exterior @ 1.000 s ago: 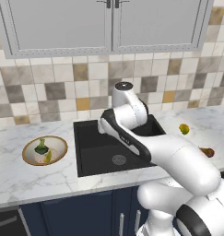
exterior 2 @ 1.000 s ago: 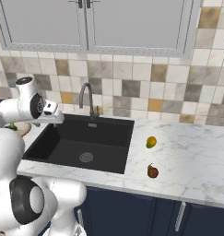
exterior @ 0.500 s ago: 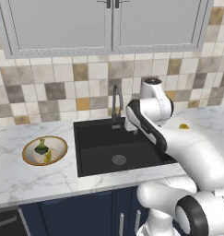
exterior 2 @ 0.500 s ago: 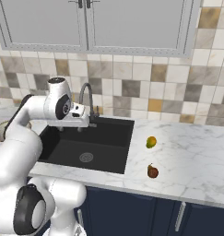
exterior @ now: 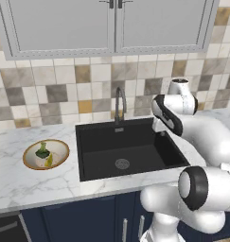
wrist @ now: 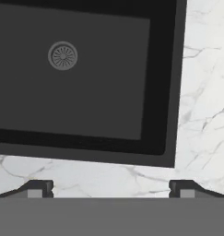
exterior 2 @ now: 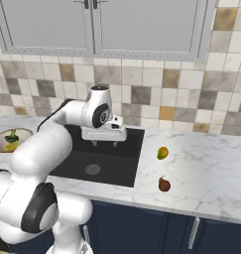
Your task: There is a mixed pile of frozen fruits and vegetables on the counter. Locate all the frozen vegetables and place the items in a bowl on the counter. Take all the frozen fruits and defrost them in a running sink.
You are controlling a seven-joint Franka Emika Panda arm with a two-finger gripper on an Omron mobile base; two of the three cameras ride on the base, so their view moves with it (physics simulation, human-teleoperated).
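The bowl (exterior: 59, 149) sits on the counter (exterior: 22, 184) left of the sink (exterior: 135, 149). A dark-green lump (exterior: 42, 151) and a slim yellowish piece (exterior: 49, 161), the frozen vegetables, lie inside it. Right of the sink lie a yellow-green fruit (exterior 2: 162, 153) and a brown pear-shaped fruit (exterior 2: 164, 184), the frozen fruits. My gripper (exterior 2: 104, 144) hangs open and empty over the basin's right part, pointing down. In the hand view the gripper (wrist: 111, 189) looks onto the basin, its drain (wrist: 62, 56) and the marble counter (wrist: 201, 115) beside it.
The dark gooseneck tap (exterior: 119, 101) rises behind the basin, left of my hand. A tiled wall and grey upper cabinets (exterior: 111, 23) stand behind the counter. Navy cabinet fronts (exterior 2: 191, 228) run below the worktop's front edge.
My arm has swung from the sink's left side, near the bowl, across to its right part. The gripper stayed open; the fruits and the bowl's contents have not moved.
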